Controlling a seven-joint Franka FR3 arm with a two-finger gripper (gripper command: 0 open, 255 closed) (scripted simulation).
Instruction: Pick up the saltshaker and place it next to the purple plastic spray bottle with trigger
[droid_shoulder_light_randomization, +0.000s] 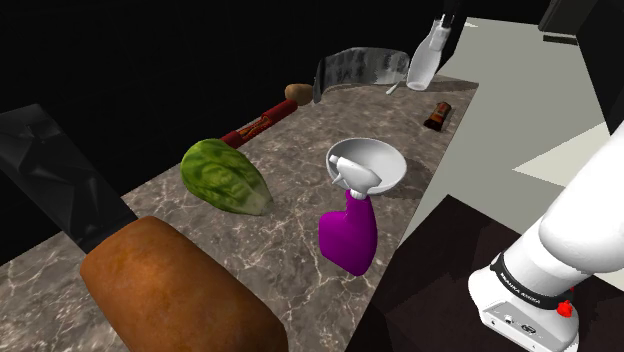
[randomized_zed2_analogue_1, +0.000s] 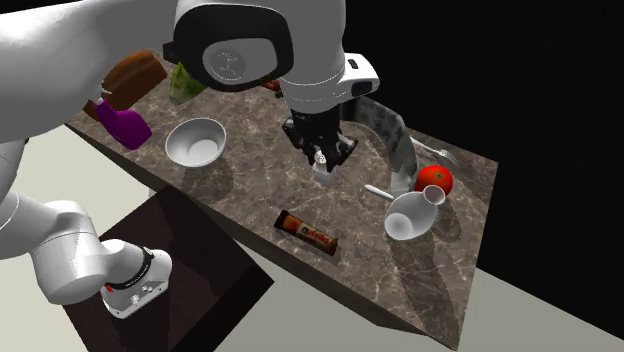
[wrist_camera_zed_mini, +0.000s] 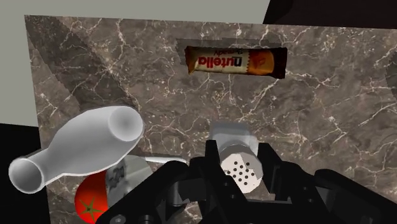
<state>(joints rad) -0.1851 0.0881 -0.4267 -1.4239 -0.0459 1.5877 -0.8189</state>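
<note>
The gripper (wrist_camera_zed_mini: 240, 158) is closed partway, its two black fingers pressed against opposite sides of the saltshaker (wrist_camera_zed_mini: 241, 169). The shaker is a pale grey piece with a cap full of holes. Its long axis runs along the fingers. The holed cap points back toward the hand and the base points down at the marble worktop (wrist_camera_zed_mini: 331, 95).

In the second exterior view, the gripper (randomized_zed2_analogue_1: 322, 158) hangs over the middle of the worktop with the shaker (randomized_zed2_analogue_1: 321, 170) at its tip. Whether the base touches the stone cannot be told.

A white bowl (randomized_zed2_analogue_1: 195, 142) sits toward the edge nearest the stand. Beyond it, at the far corner on that same edge, is the purple spray bottle (randomized_zed2_analogue_1: 125, 126), well apart from the shaker. The bottle (droid_shoulder_light_randomization: 348, 235) stands upright with its white trigger head just beside the bowl (droid_shoulder_light_randomization: 366, 160).

A lettuce (droid_shoulder_light_randomization: 222, 175) and a brown loaf (droid_shoulder_light_randomization: 170, 295) lie further along that end. A Nutella bar (wrist_camera_zed_mini: 232, 62) lies flat near the stand-side edge. A clear flask (wrist_camera_zed_mini: 76, 153) stands upright toward the opposite end, with a tomato (wrist_camera_zed_mini: 92, 202) next to it.
</note>
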